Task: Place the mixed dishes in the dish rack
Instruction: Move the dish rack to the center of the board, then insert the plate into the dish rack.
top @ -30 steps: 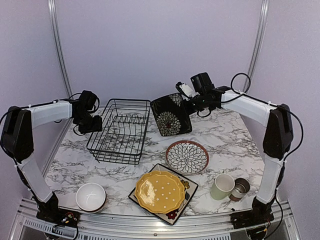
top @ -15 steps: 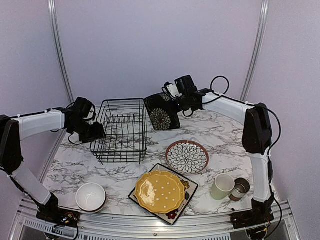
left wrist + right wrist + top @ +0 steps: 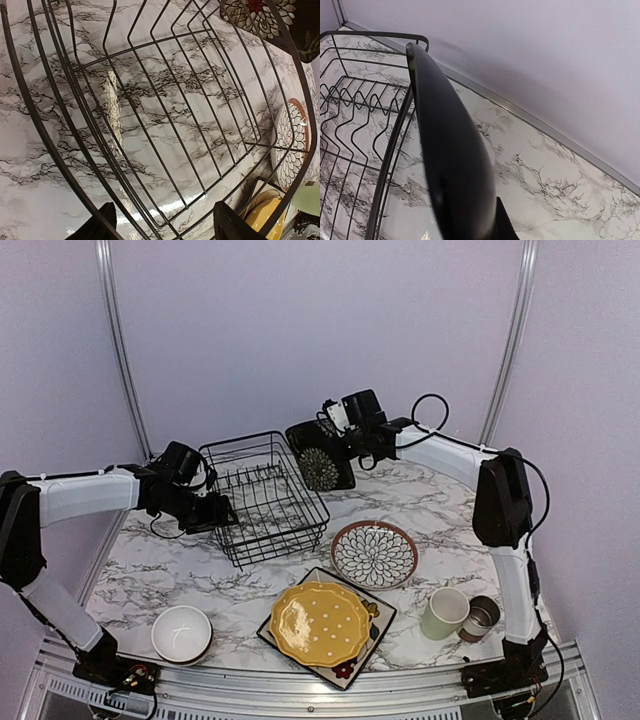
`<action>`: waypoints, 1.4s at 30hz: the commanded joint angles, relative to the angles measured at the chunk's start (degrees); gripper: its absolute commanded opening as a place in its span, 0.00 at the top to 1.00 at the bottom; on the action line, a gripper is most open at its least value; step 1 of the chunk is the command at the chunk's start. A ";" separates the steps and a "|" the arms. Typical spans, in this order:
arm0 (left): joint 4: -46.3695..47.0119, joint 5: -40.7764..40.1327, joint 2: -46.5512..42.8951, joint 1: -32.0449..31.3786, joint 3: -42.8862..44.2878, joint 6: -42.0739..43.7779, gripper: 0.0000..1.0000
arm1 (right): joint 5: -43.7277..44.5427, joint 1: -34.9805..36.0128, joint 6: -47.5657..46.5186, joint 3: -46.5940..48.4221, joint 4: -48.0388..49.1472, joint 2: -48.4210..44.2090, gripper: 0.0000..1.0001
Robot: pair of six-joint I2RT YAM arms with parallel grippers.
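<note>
We see two arms of like build. The left arm (image 3: 85, 495) and the right arm (image 3: 450, 452) each wear smooth white shells along their long links, with bulky black joints (image 3: 500, 502) between them. Thin black cables (image 3: 431, 396) loop loosely beside the shells. Each arm rises from a dark base (image 3: 505, 675) tangled with small wires.
</note>
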 commanded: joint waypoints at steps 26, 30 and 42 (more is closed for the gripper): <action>-6.29 -11.14 -5.83 7.46 7.66 3.27 0.27 | 12.45 10.67 9.28 11.31 6.93 -11.24 1.00; -8.70 -12.96 -4.67 8.27 10.33 3.92 0.27 | 15.38 13.73 11.07 10.81 10.58 -8.86 1.00; -4.10 -13.79 -7.14 9.56 4.28 0.86 0.27 | 29.40 21.77 15.87 21.51 14.17 2.31 1.00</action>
